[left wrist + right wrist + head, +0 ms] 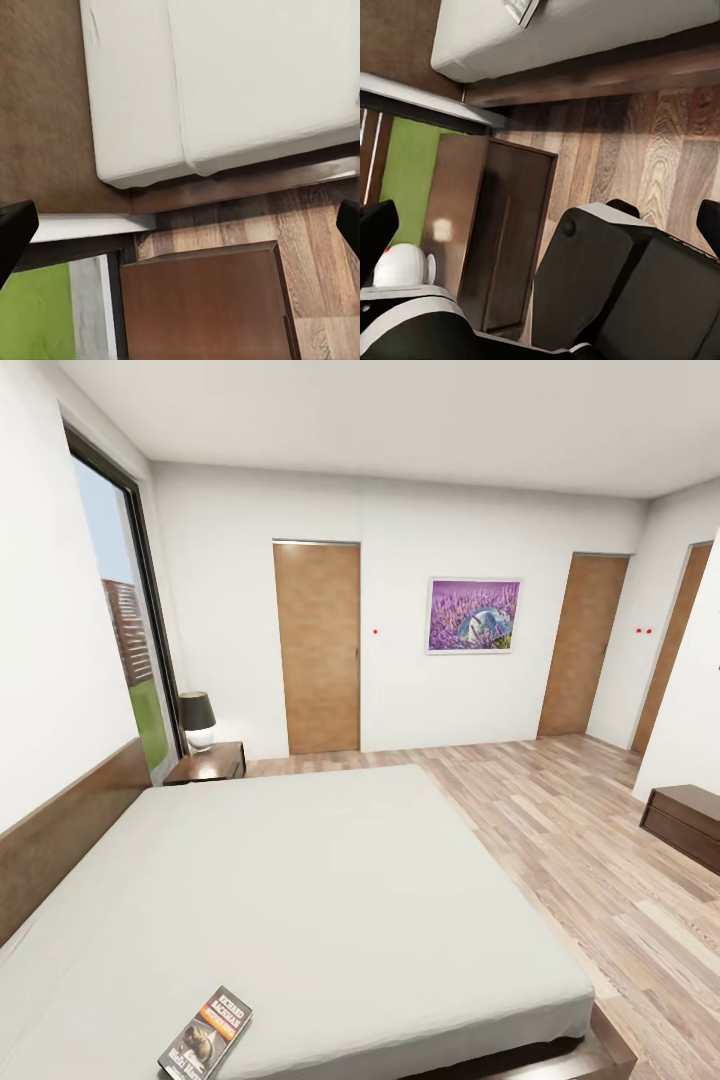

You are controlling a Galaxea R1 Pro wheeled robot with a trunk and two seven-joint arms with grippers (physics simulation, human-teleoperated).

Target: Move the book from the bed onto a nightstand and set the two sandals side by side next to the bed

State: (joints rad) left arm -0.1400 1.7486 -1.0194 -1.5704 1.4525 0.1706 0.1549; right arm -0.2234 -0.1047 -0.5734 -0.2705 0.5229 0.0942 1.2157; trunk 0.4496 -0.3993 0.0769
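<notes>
Book [206, 1035] lies flat on the bed [320, 880], at the mattress's near edge, cover up, well apart from both sets of fingers. A nightstand [208, 762] stands at the bed's far side by the headboard [60, 835], with a lamp [196, 720] on top, next to the window [125, 630].

In the left wrist view, the left gripper [180, 225] has its dark fingers [15, 229] spread wide, holding nothing; between and beyond them lie the bed's corner, the wood floor [315, 247] and a second nightstand [202, 304].

In the right wrist view, the right gripper [540, 225] is likewise wide and empty; beyond its fingers [375, 232] are that nightstand, the bed frame and a corner of the book [521, 9].
</notes>
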